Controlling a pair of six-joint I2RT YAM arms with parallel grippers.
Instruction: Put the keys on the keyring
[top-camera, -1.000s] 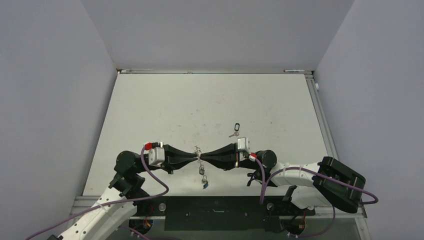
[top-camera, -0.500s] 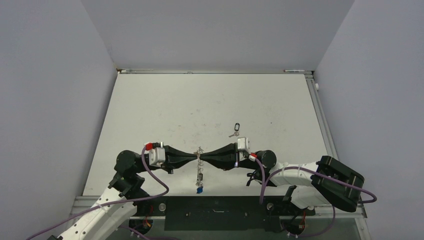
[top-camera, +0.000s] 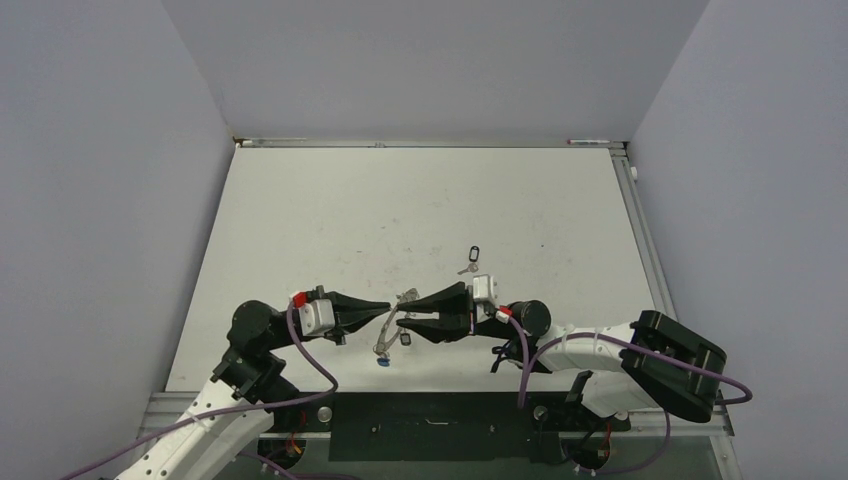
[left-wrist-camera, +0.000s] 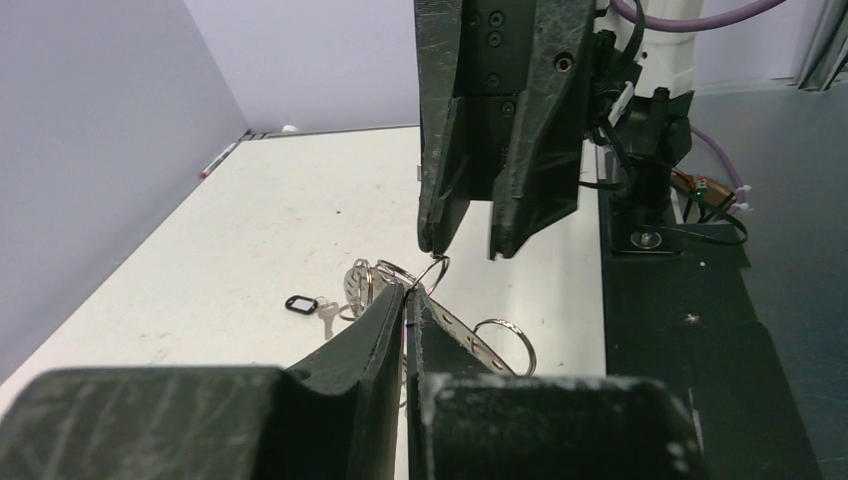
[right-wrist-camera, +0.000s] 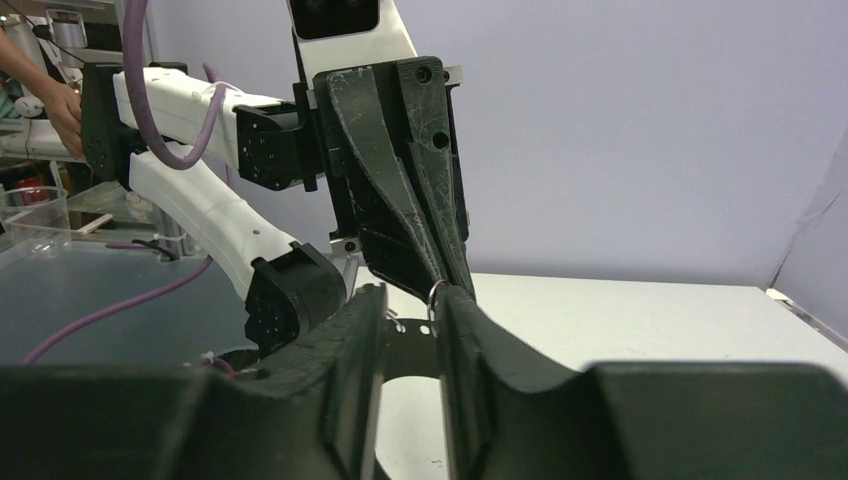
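Note:
The keyring (top-camera: 404, 299) hangs above the table between the two arms. My left gripper (top-camera: 388, 307) is shut on its flat silvery band (left-wrist-camera: 470, 335). My right gripper (top-camera: 408, 312) stands open on the other side. The band (right-wrist-camera: 405, 352) lies just beyond its fingertips, and a small wire loop (right-wrist-camera: 437, 295) rests against one finger. A key with a blue tag (top-camera: 382, 361) dangles below the ring, and a second key (top-camera: 405, 338) hangs beside it. Another key with a black tag (top-camera: 470, 258) lies loose on the table behind the right gripper.
The white table (top-camera: 420, 210) is walled by grey panels on three sides. The black base plate (top-camera: 430, 425) with both arm mounts runs along the near edge. Purple cables (top-camera: 310, 370) loop beside each arm.
My right gripper has opened and let go of the keyring. The left gripper has barely moved and still holds the ring, which now tilts, and the hanging keys have swung left.

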